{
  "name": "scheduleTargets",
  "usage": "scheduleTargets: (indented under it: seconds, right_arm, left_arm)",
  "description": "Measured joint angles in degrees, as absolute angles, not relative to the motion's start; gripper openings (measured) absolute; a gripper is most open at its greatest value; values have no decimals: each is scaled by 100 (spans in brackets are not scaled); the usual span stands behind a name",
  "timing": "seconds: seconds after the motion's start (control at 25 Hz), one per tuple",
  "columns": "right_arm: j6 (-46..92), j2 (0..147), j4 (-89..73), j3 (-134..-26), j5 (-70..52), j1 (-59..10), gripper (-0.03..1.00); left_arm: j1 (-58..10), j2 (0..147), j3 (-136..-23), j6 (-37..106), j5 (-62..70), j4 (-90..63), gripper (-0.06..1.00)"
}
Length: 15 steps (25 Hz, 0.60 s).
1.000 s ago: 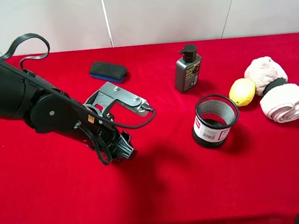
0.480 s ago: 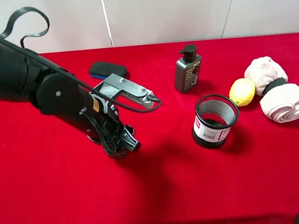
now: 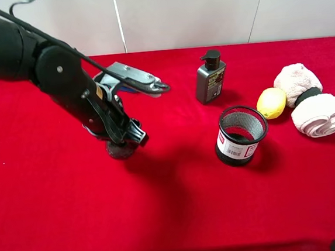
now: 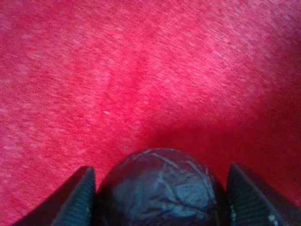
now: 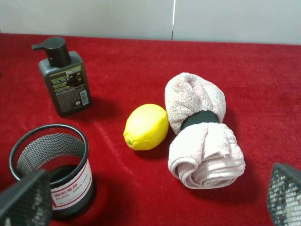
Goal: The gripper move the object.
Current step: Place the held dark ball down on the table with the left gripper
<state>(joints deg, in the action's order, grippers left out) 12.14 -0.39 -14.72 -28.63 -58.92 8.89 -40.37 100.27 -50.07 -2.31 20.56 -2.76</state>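
The object, a small dark ball (image 4: 160, 188) with a crackled surface, sits between the dark fingers (image 4: 80, 200) of my left gripper (image 3: 124, 144), which is shut on it. In the exterior high view the ball (image 3: 119, 149) shows below the fingertips, low over the red cloth at the left of the table. The arm's silver bracket (image 3: 134, 75) points toward the right. My right gripper (image 5: 155, 207) stands open over the right side of the table, with its mesh-patterned fingers (image 5: 23, 200) far apart and nothing between them.
A black mesh cup (image 3: 240, 135) stands mid-right, with a dark pump bottle (image 3: 210, 77) behind it. A yellow lemon (image 3: 271, 103) lies beside a rolled pinkish towel (image 3: 309, 98) at the right. A blue-based eraser (image 3: 128, 89) peeks from behind the bracket.
My left arm has swung back and to the left, carrying the ball with it. The bracket now covers most of the eraser. Other things have not moved.
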Motion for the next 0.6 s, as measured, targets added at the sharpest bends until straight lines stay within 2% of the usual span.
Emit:
scheduleTargets:
  seconds: [0.6]
  right_arm:
    - [1214,-39,-1472,-2863,-5892,889,69]
  left_arm:
    - [-3259,10027,-5028,-231,1000,400,57]
